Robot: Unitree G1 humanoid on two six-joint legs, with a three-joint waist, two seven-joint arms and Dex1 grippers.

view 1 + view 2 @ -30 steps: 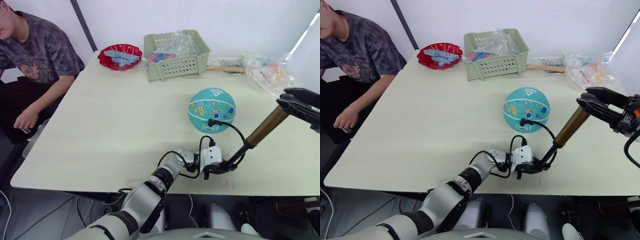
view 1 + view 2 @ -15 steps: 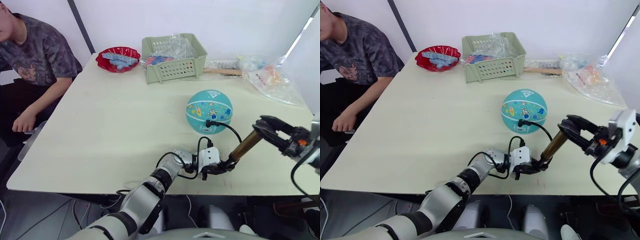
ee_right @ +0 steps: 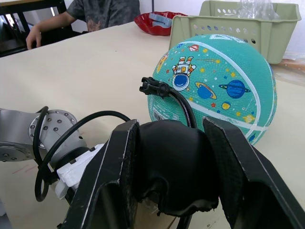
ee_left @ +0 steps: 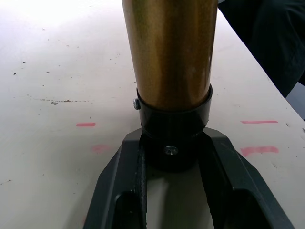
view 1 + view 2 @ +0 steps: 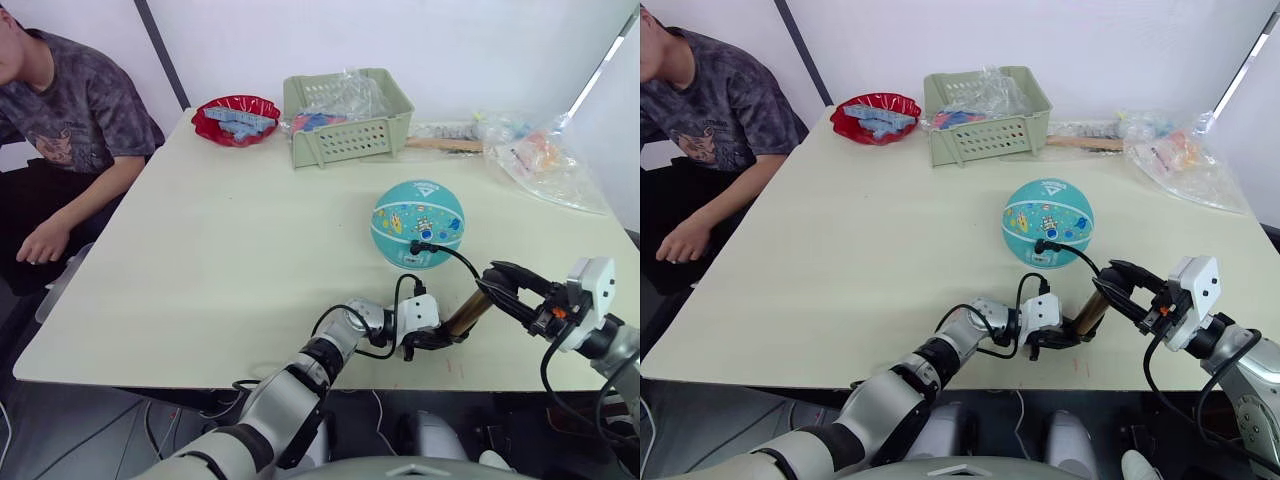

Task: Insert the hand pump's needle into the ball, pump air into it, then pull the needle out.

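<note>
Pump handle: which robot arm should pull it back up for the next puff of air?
The right. Its claw already grips the hand pump's top cap. The left claw clamps the pump's bottom end on the table, steadying it, while the needle sits in the ball.

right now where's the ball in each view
Left eye view: the ball sits right of centre on the table.
Right eye view: the ball sits just right of centre.
Right wrist view: the ball stands close, before the green basket.
Left wrist view: close on the hand pump.
Shared landmark: the green basket behind the ball.
</note>
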